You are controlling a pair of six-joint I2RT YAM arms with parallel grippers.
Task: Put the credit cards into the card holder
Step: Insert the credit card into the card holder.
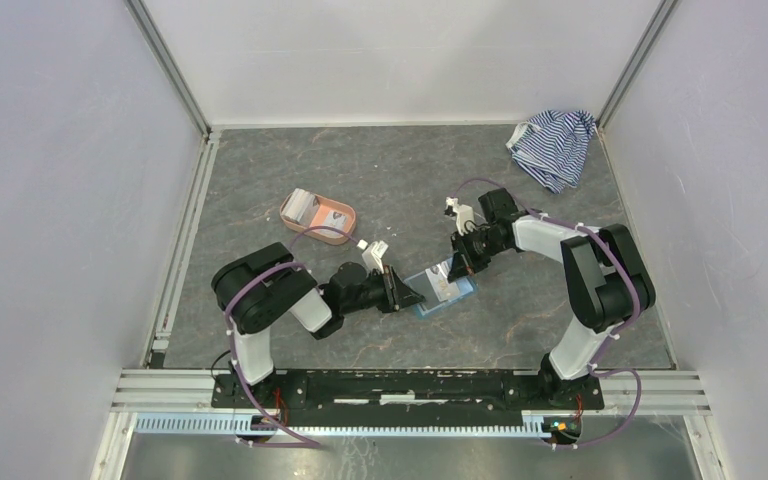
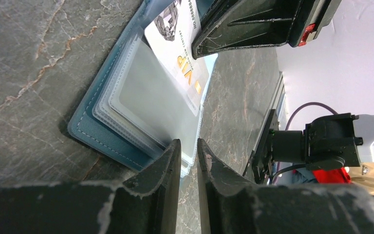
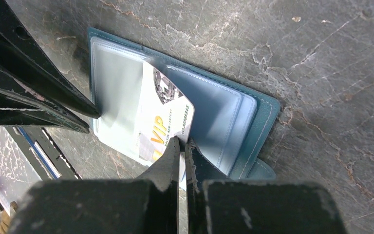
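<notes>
Card (image 3: 160,122) partly inside the open holder (image 3: 260,114), at the table's middle.
Your right gripper (image 3: 181,141) is closed on the white VIP card's corner; the card lies slanted over the clear sleeves. Your left gripper (image 2: 189,144) pinches the holder's sleeve edge.

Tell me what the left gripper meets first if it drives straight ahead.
The card holder: its clear sleeves' edge sits in the left gripper. Beyond, probably the VIP card in the right gripper.
</notes>
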